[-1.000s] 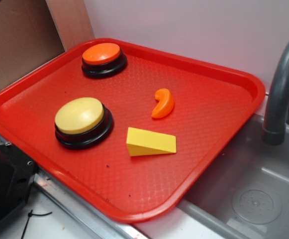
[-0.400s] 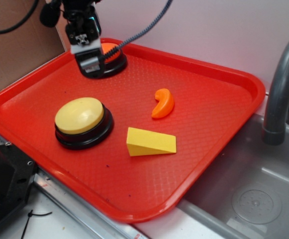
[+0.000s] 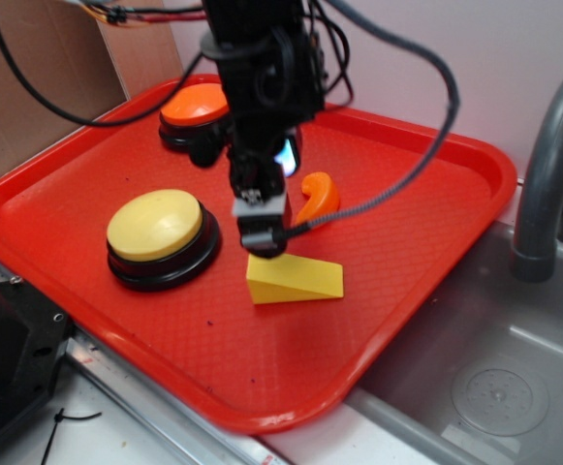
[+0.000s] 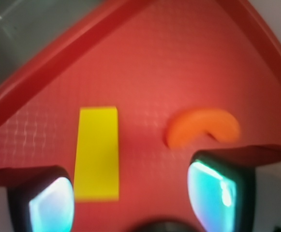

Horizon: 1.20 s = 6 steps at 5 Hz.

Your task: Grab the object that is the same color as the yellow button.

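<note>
The object, a bright-yellow wedge (image 3: 296,279), lies on the red tray (image 3: 436,223) to the right of the yellow button (image 3: 155,225), a pale-yellow dome on a black base. My gripper (image 3: 274,199) hangs over the tray between the wedge and the orange crescent, open and holding nothing. In the wrist view the wedge (image 4: 97,152) lies just ahead of the left finger, off to the left of the gripper's middle. The wedge's near end shows between the two lit pads (image 4: 51,205).
An orange crescent piece (image 3: 322,194) (image 4: 203,126) lies beside the right finger. An orange-topped button (image 3: 192,105) stands at the tray's back left, partly behind the arm. A grey sink (image 3: 494,368) with a faucet (image 3: 552,165) is to the right. Cardboard (image 3: 29,77) stands at the left.
The arm came into view at the back left over the orange button, then moved forward and right to hang just behind the yellow wedge. The objects have not moved.
</note>
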### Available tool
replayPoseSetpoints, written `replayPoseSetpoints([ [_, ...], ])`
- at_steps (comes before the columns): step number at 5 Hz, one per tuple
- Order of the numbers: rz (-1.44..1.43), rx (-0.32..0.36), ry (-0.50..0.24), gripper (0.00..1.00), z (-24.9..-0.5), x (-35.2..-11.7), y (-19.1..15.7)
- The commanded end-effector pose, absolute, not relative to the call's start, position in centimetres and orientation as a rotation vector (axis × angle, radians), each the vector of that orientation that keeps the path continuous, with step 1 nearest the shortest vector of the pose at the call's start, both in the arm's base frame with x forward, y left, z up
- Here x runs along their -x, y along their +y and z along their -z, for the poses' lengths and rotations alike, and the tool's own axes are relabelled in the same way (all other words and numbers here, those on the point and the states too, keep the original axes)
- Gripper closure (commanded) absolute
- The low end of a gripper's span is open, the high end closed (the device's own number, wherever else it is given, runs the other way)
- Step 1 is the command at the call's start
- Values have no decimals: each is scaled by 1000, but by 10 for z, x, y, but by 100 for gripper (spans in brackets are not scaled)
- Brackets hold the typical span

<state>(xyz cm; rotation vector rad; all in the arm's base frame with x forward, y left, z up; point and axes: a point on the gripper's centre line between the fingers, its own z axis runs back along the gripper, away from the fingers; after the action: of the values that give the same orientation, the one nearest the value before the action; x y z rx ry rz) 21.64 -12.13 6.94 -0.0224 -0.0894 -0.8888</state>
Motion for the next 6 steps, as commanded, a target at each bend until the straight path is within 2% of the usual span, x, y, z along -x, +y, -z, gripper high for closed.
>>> replayPoseSetpoints([
  [1,929,57,-55,0,-45,-205,-149],
  [2,957,62,-34,0,-38,-199,-159],
  [3,909,30,21,0,-29,-196,-160],
  [4,841,16,76,91,-23,-196,-153],
  [5,843,29,84,100,-21,-197,-145],
  [6,852,34,94,100,-19,-198,-143],
])
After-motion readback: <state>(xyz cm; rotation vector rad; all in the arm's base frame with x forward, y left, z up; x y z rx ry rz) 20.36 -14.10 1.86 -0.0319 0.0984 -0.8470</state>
